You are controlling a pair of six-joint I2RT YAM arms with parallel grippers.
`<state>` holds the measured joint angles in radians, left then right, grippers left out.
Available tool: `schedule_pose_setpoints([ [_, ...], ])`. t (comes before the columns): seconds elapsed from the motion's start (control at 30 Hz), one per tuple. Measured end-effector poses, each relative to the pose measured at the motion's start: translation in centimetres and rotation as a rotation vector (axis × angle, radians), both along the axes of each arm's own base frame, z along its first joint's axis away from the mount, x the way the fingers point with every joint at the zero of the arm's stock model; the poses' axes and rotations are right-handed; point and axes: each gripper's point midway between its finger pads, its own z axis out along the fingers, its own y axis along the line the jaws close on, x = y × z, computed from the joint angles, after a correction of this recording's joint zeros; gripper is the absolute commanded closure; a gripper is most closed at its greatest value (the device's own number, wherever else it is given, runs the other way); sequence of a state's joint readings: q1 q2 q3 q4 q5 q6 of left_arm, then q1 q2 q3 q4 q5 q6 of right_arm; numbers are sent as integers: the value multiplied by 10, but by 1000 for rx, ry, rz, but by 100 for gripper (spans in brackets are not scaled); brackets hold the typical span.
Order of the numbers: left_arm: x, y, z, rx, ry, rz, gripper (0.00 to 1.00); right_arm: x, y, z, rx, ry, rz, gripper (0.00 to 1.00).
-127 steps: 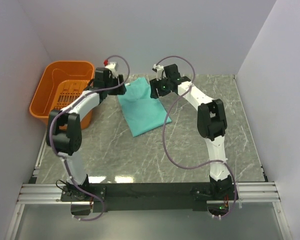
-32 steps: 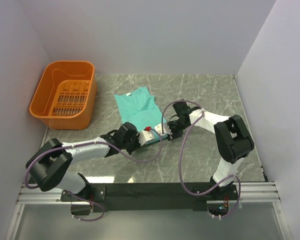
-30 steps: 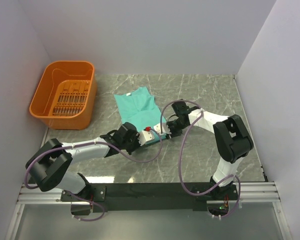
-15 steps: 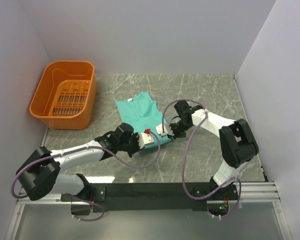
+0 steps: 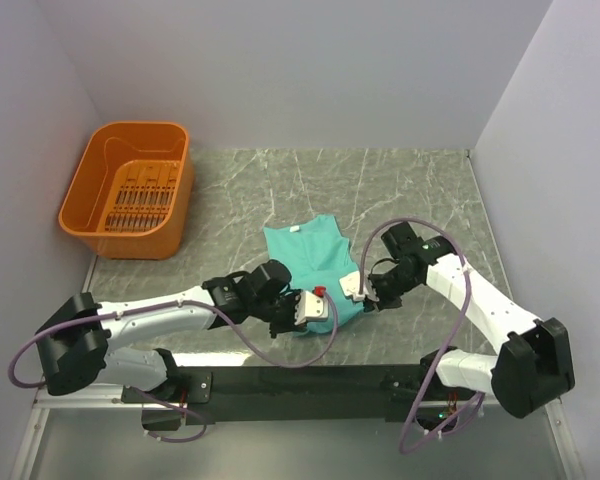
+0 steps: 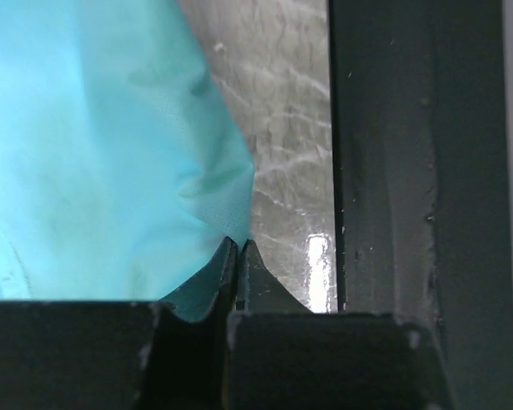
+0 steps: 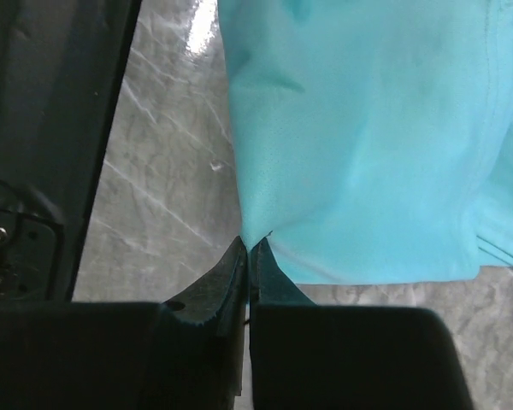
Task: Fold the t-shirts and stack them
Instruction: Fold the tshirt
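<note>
The teal t-shirt (image 5: 315,262) lies on the marble table, collar end toward the back. My left gripper (image 5: 307,312) is shut on its near left corner, and in the left wrist view the cloth (image 6: 94,154) runs into the closed left gripper (image 6: 238,243). At the near right corner my right gripper (image 5: 358,290) is shut on the hem. The right wrist view shows the shirt (image 7: 368,137) pinched in the right gripper (image 7: 250,241).
An orange slotted basket (image 5: 90,205) stands at the back left, with nothing in it. The black rail (image 5: 310,382) at the table's near edge lies close to both grippers. White walls enclose the table on three sides.
Both arms have pulled the shirt toward the near edge and slightly right. The right gripper has closed on the hem during the last second.
</note>
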<state>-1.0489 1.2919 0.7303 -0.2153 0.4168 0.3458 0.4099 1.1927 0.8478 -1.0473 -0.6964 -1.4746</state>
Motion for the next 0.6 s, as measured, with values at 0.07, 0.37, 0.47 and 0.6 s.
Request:
schedule_pose_setpoints([
  [0.07,2,0,8,-15,6,-4,99,-1,1,0,-6,41,-9,100],
  [0.37,78,33,34,-67,2,149,99,76,26,35,66,122,-110,100],
  [0.47,111,43,39,-81,-9,196,99,111,35,48,104,137,-147,100],
  [0.6,152,49,42,-89,-18,247,99,150,49,54,147,189,-205,100],
])
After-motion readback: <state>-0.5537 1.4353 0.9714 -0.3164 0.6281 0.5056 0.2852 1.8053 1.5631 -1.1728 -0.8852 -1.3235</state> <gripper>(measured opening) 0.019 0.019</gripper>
